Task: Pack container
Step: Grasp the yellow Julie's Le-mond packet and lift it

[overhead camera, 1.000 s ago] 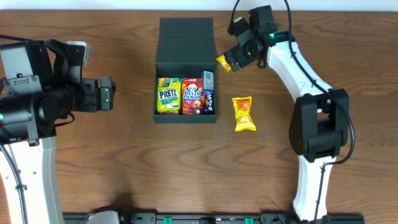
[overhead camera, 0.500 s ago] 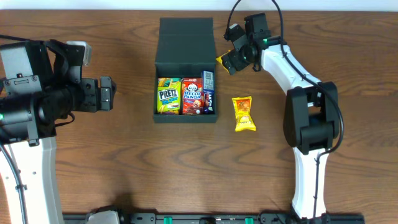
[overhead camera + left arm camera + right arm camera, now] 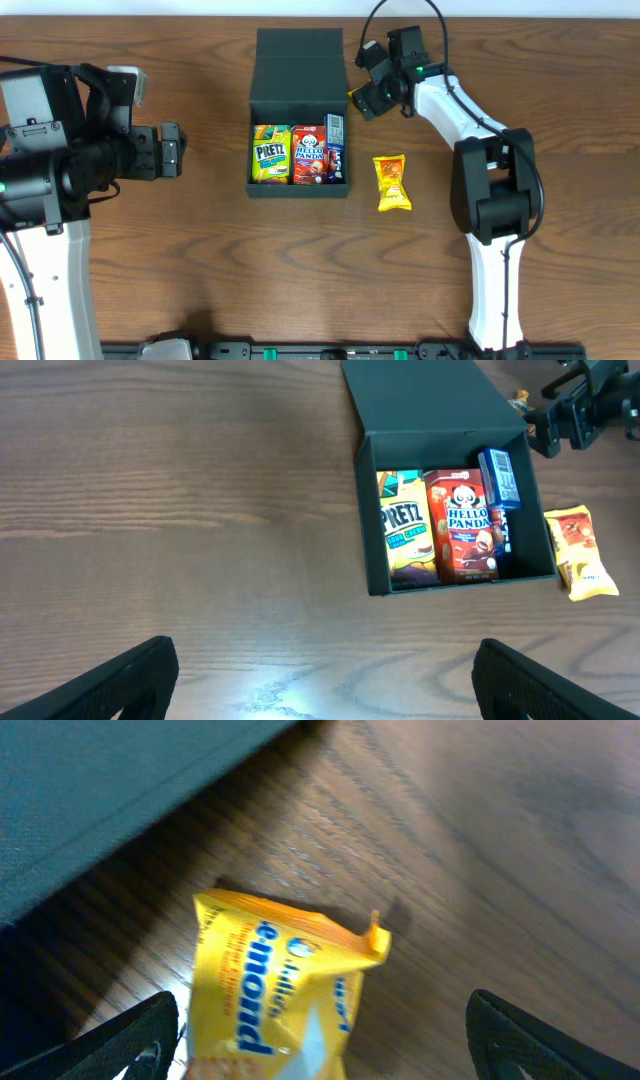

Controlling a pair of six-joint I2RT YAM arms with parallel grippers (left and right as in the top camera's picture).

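The right arm stretches across the far side of the bench (image 3: 200,260), elbow bent, its hand (image 3: 368,97) low over a small yellow packet (image 3: 270,990) just beside the right edge of the box's lid (image 3: 300,60). In the right wrist view the two fingers (image 3: 140,1035) are spread wide with the packet lying between them on the wood; neither finger presses it. The left arm sits at the left edge, well apart from everything, its hand (image 3: 172,150) pointing right toward the box with fingers spread and nothing between them. There are two yellow packets: the one at the right hand and a second (image 3: 392,183) lying flat near the box's right side. The box (image 3: 298,190) is a dark teal-black rectangle at mid-bench, its flap lid folded back flat on the far side. Inside stand three snack boxes in a row: a Pretz box (image 3: 270,153) on the left, a red Hello Panda box (image 3: 309,153) in the middle, and a narrow blue box (image 3: 335,145) against the right wall.
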